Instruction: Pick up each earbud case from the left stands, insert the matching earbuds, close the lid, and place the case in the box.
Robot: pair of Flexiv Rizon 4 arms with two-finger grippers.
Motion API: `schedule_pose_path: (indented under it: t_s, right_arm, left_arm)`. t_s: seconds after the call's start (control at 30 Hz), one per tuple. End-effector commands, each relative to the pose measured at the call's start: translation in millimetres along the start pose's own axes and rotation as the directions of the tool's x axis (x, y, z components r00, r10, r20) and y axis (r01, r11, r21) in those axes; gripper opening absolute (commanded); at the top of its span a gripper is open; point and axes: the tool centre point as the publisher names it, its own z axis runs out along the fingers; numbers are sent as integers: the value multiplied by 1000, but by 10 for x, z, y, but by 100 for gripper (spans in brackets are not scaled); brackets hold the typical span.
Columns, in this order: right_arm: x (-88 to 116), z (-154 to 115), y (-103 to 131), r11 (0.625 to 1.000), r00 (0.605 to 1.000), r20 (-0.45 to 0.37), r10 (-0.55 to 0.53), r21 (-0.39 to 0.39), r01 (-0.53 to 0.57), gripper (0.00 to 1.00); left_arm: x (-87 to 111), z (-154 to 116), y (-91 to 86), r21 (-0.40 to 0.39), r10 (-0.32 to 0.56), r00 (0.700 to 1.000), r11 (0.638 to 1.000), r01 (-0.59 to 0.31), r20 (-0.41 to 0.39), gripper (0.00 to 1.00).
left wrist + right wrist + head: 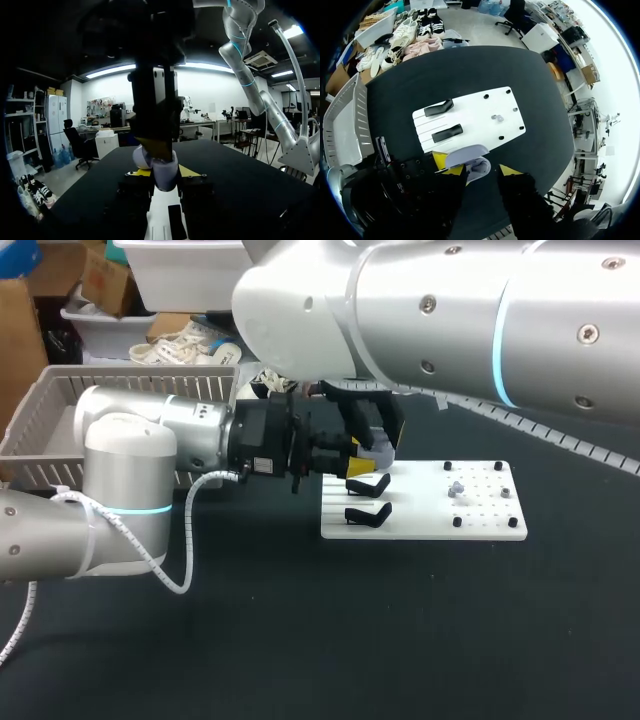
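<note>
L jaws pinch earbud case (474,166).

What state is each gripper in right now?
Left gripper: closed on the lavender earbud case.
Right gripper: opening.

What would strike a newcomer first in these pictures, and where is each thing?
Both arms meet over the near-left end of the white board. There the left gripper is shut on a lavender earbud case, and the right gripper is opening at the case from above. Just below them, two black stands sit empty on the board, and a grey basket waits behind the left arm.
</note>
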Motion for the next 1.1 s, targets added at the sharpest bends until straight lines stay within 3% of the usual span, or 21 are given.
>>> schedule_pose_path:
  t_s: [0.03, 0.37, 0.53, 0.63, 0.77, 0.8, 0.83, 1.1]
  right_arm:
    - [31, -12, -32, 1000, 1000, 7, 3, -5, -3, 39]
    - [78, -234, -325, 995, 995, 55, 82, -67, -78, 42]
    - [4, -225, -567, 978, 984, 78, 161, -147, -148, 42]
    - [-46, -198, -703, 954, 976, 91, 198, -245, -171, 43]
    - [-86, -121, -841, 926, 973, 128, 194, -351, -139, 48]
    - [-89, -100, -869, 923, 973, 137, 188, -364, -127, 62]
    - [-97, -73, -900, 920, 973, 143, 181, -374, -116, 67]
    - [-235, 213, -1095, 898, 988, 91, 123, -434, -72, 67]
  left_arm:
    - [-8, 10, 7, 0, 1, 1000, 1000, -1, 1, 0]
    - [-8, 10, 7, 0, 1, 1000, 1000, -1, 1, 0]
    - [-8, 10, 7, 0, 1, 1000, 1000, -1, 1, 0]
    - [-8, 10, 7, 0, 1, 1000, 1000, -1, 1, 0]
    - [-8, 10, 7, 0, 1, 1000, 1000, -1, 1, 0]
    - [-8, 10, 7, 0, 1, 1000, 1000, -1, 1, 0]
    - [-8, 10, 7, 0, 1, 1000, 1000, -1, 1, 0]
    - [-8, 10, 7, 0, 1, 1000, 1000, -1, 1, 0]
